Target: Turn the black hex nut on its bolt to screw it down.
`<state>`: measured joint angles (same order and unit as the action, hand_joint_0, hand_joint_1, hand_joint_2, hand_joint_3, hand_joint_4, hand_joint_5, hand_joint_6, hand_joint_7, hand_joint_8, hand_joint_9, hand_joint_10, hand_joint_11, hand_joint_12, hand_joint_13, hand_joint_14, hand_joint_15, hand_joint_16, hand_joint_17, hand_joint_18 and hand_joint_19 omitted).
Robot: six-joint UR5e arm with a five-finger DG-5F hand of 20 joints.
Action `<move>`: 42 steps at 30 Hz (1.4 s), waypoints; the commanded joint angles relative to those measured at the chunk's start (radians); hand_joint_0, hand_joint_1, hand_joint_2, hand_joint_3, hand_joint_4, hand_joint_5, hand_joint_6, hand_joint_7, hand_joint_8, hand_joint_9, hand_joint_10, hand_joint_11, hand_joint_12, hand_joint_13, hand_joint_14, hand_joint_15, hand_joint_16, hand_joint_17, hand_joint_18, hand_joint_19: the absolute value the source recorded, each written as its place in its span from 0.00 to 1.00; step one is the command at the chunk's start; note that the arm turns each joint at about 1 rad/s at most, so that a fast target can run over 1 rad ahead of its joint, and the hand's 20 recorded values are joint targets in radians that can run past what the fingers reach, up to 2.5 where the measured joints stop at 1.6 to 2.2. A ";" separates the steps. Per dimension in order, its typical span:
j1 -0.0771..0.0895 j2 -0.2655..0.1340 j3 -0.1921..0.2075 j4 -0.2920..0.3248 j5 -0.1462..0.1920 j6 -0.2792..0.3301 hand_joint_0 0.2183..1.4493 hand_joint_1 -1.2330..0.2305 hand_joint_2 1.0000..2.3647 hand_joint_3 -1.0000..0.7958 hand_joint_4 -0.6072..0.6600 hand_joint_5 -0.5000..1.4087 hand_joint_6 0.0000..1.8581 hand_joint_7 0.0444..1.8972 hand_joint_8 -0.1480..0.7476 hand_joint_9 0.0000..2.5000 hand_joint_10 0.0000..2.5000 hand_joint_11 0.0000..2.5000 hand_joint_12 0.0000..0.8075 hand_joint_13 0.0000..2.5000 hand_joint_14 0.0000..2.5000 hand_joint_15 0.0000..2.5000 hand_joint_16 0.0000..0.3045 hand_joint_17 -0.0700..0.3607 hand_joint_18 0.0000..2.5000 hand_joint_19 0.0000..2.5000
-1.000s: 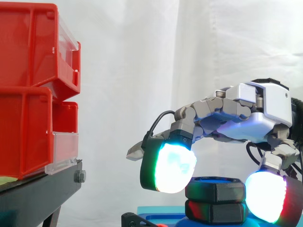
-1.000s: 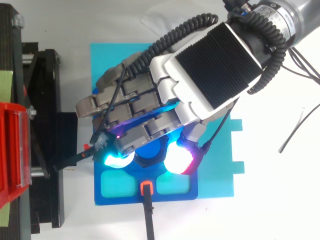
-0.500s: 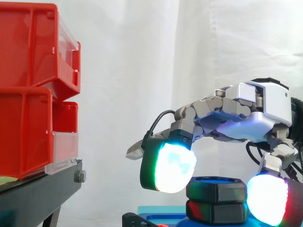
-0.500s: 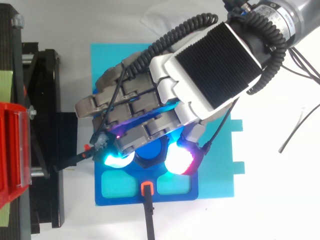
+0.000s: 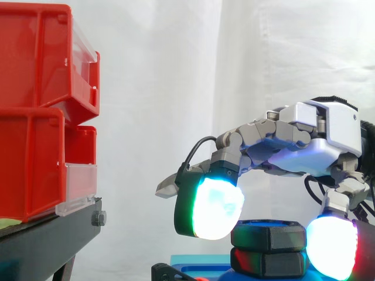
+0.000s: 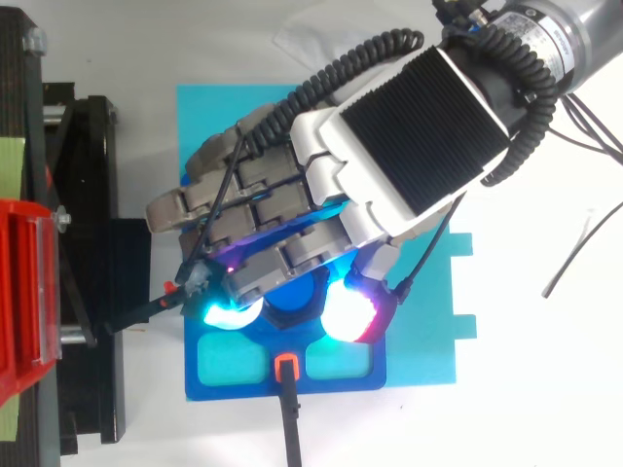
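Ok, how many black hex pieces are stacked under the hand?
2, stacked: the top nut sits between the hand's pads, the lower piece right beneath it on the blue base. The hand may hide more.

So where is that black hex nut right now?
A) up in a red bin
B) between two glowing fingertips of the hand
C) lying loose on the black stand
B: the black hex nut sits low between two glowing fingertips of the hand, whose fingers curl down on either side of it.
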<state>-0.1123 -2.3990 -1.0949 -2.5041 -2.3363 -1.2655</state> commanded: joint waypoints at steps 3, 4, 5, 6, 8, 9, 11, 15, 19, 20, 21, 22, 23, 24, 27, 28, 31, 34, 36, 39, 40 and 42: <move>0.002 0.000 0.001 0.002 -0.002 0.005 0.21 0.38 0.00 0.28 0.76 0.20 0.29 0.51 0.56 0.25 0.00 0.14 0.48 0.18 0.00 0.03 0.20 0.48 0.22 0.19; 0.002 0.001 0.001 0.002 -0.002 0.005 0.20 0.39 0.00 0.28 0.76 0.20 0.29 0.52 0.56 0.25 0.00 0.14 0.48 0.18 0.00 0.03 0.20 0.48 0.22 0.19; 0.002 0.000 0.001 0.001 -0.002 0.005 0.19 0.40 0.00 0.28 0.77 0.20 0.28 0.53 0.56 0.25 0.00 0.14 0.48 0.18 0.00 0.03 0.20 0.48 0.22 0.19; 0.002 0.001 0.003 -0.001 -0.002 0.005 0.19 0.41 0.00 0.28 0.76 0.20 0.28 0.53 0.56 0.25 0.00 0.13 0.48 0.18 0.00 0.03 0.20 0.48 0.22 0.19; 0.002 0.001 0.012 -0.004 -0.002 0.005 0.18 0.43 0.00 0.28 0.76 0.20 0.27 0.54 0.57 0.25 0.00 0.14 0.49 0.18 0.00 0.03 0.20 0.49 0.22 0.19; 0.002 0.003 0.021 -0.005 -0.002 0.005 0.18 0.44 0.00 0.28 0.77 0.20 0.27 0.53 0.58 0.25 0.00 0.14 0.50 0.18 0.00 0.03 0.21 0.50 0.23 0.19; 0.000 0.007 0.036 -0.021 -0.003 0.003 0.18 0.45 0.00 0.28 0.77 0.20 0.27 0.53 0.58 0.25 0.00 0.14 0.50 0.18 0.00 0.03 0.21 0.50 0.23 0.19; -0.003 0.031 0.049 -0.090 -0.011 -0.005 0.17 0.47 0.00 0.28 0.77 0.20 0.27 0.52 0.59 0.25 0.00 0.14 0.51 0.18 0.00 0.03 0.22 0.51 0.23 0.19; -0.004 0.070 0.049 -0.183 -0.011 -0.049 0.18 0.48 0.00 0.28 0.78 0.19 0.27 0.52 0.59 0.25 0.00 0.13 0.51 0.18 0.00 0.03 0.22 0.51 0.23 0.19; -0.004 0.084 0.049 -0.219 -0.011 -0.071 0.18 0.49 0.00 0.28 0.77 0.19 0.27 0.52 0.58 0.25 0.00 0.13 0.51 0.18 0.00 0.03 0.21 0.50 0.23 0.19; -0.006 0.089 0.049 -0.234 -0.009 -0.080 0.18 0.48 0.00 0.28 0.77 0.19 0.27 0.51 0.59 0.25 0.00 0.13 0.51 0.18 0.00 0.03 0.22 0.51 0.23 0.19; -0.009 0.104 0.049 -0.286 -0.008 -0.109 0.18 0.48 0.00 0.28 0.77 0.19 0.27 0.51 0.59 0.25 0.00 0.14 0.51 0.18 0.00 0.03 0.22 0.51 0.23 0.19; -0.010 0.110 0.047 -0.308 -0.006 -0.118 0.18 0.49 0.00 0.28 0.77 0.19 0.27 0.51 0.59 0.25 0.00 0.14 0.51 0.18 0.00 0.03 0.22 0.51 0.23 0.19; -0.015 0.119 0.049 -0.366 -0.002 -0.144 0.18 0.49 0.00 0.28 0.77 0.19 0.27 0.51 0.59 0.25 0.00 0.13 0.51 0.18 0.00 0.03 0.22 0.51 0.23 0.19; -0.023 0.142 0.047 -0.450 0.020 -0.189 0.18 0.49 0.00 0.28 0.78 0.20 0.27 0.52 0.59 0.25 0.00 0.14 0.51 0.18 0.00 0.03 0.22 0.51 0.23 0.18; -0.026 0.156 0.047 -0.481 0.035 -0.210 0.18 0.49 0.00 0.28 0.78 0.20 0.27 0.52 0.59 0.25 0.00 0.14 0.51 0.18 0.00 0.03 0.22 0.51 0.23 0.19; -0.030 0.176 0.047 -0.545 0.052 -0.242 0.18 0.49 0.00 0.28 0.78 0.20 0.27 0.52 0.58 0.25 0.00 0.13 0.51 0.18 0.00 0.03 0.22 0.51 0.23 0.19; -0.044 0.201 0.038 -0.636 0.058 -0.279 0.18 0.49 0.00 0.28 0.78 0.20 0.27 0.52 0.59 0.25 0.00 0.13 0.52 0.16 0.00 0.03 0.22 0.51 0.22 0.18; -0.046 0.218 0.024 -0.656 0.060 -0.295 0.18 0.49 0.00 0.28 0.78 0.20 0.27 0.51 0.59 0.25 0.00 0.13 0.53 0.16 0.00 0.03 0.22 0.51 0.21 0.18; -0.050 0.258 -0.040 -0.657 0.069 -0.319 0.19 0.49 0.00 0.28 0.78 0.20 0.27 0.51 0.59 0.25 0.00 0.14 0.52 0.15 0.00 0.03 0.22 0.51 0.21 0.18; -0.053 0.284 -0.080 -0.645 0.078 -0.322 0.19 0.49 0.00 0.28 0.78 0.20 0.27 0.51 0.59 0.25 0.00 0.13 0.52 0.15 0.00 0.03 0.22 0.51 0.21 0.18; -0.055 0.323 -0.134 -0.622 0.095 -0.318 0.19 0.48 0.00 0.28 0.78 0.19 0.27 0.51 0.59 0.24 0.00 0.13 0.52 0.15 0.00 0.03 0.22 0.51 0.21 0.18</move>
<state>-0.1630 -2.1346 -1.1371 -3.1400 -2.2617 -1.5776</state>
